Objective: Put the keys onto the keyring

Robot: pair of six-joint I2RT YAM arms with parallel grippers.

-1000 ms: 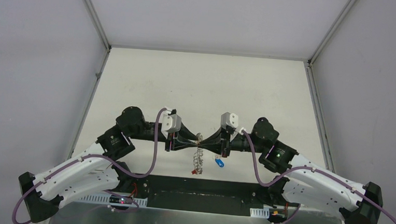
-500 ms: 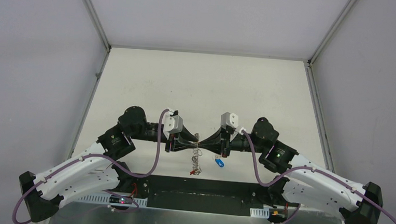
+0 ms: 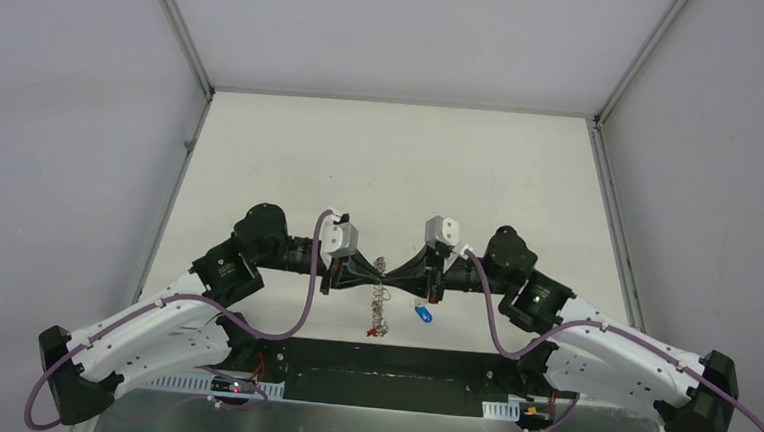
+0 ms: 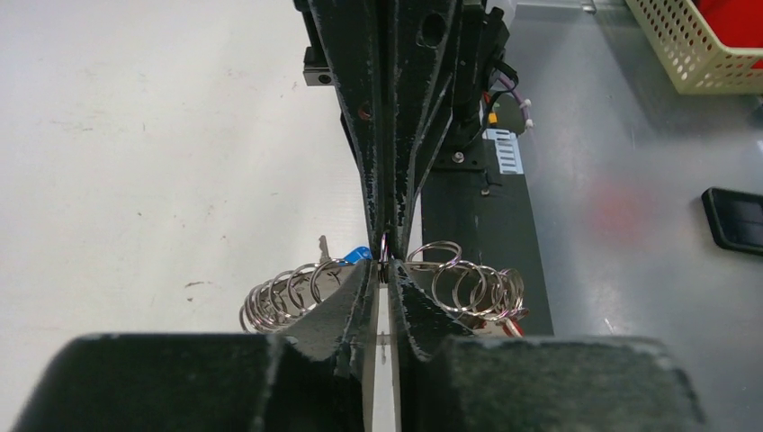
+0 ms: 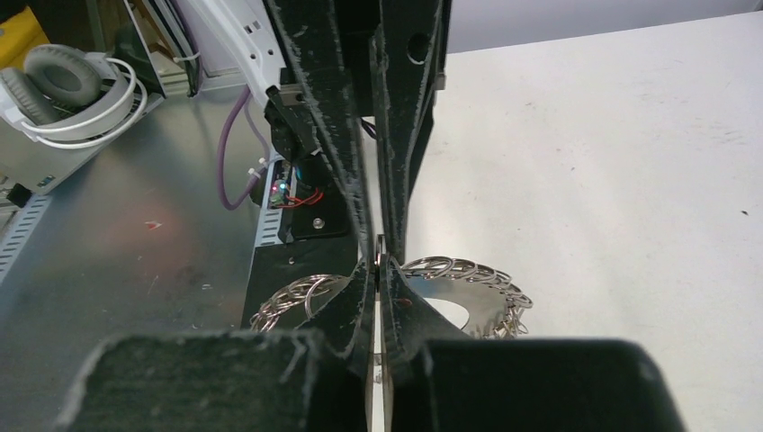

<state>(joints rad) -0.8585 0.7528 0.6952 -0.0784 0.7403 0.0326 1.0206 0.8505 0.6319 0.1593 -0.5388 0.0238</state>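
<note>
My two grippers meet tip to tip above the near middle of the table. The left gripper (image 3: 379, 272) and the right gripper (image 3: 390, 274) both pinch one small ring of the keyring (image 3: 380, 311), a chain of silver rings that hangs below them, clear of the table. In the left wrist view, my left gripper (image 4: 385, 273) holds that ring (image 4: 385, 250) against the right fingers (image 4: 378, 135). Loops (image 4: 279, 297) fall to either side. The blue-tagged key (image 3: 422, 314) lies on the table just right of the chain, apart from it. A red tag (image 4: 515, 326) shows at the chain's end.
The black base plate (image 3: 388, 377) and a metal bench (image 3: 385, 427) lie on the near side of the chain. A cream mesh basket (image 4: 693, 45), a black flat object (image 4: 733, 220) and headphones (image 5: 63, 85) sit off the table. Enclosure walls (image 3: 71, 157) stand left and right.
The left gripper has slid a little to the right, up against the right gripper's tips, and its jaws have narrowed. The right arm has stayed put.
</note>
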